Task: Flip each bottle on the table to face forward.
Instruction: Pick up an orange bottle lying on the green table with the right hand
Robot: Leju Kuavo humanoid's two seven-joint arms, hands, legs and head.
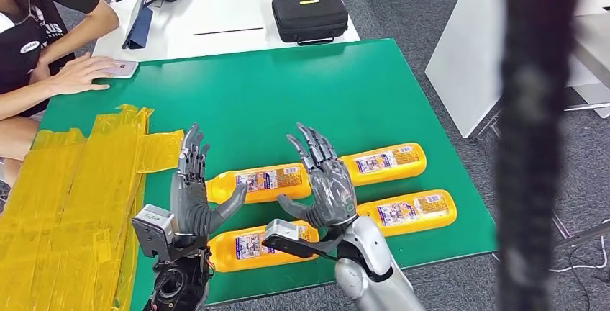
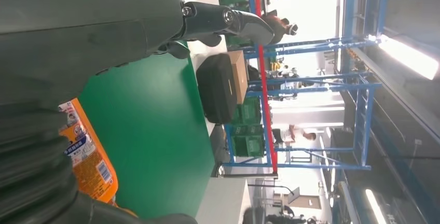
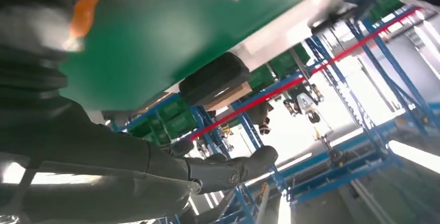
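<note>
Several orange bottles with printed labels lie on their sides on the green table [image 1: 302,88]. One bottle [image 1: 262,181] lies between my hands, another [image 1: 385,163] to its right, a third [image 1: 410,212] at the front right, and one [image 1: 248,246] near the front edge under my wrists. My left hand [image 1: 193,188] hovers open, fingers spread, at the left end of the middle bottle. My right hand [image 1: 325,178] is raised open above the gap between the bottles. An orange bottle [image 2: 88,159] shows beside the left hand [image 2: 93,32] in the left wrist view. The right hand [image 3: 104,151] holds nothing.
Yellow tape [image 1: 72,196] covers the table's left part. A person [image 1: 43,44] sits at the far left with a hand on a phone [image 1: 121,69]. A black case [image 1: 309,14] rests on the white table behind. A white table [image 1: 482,59] stands right. A dark blurred strap [image 1: 536,145] hangs close.
</note>
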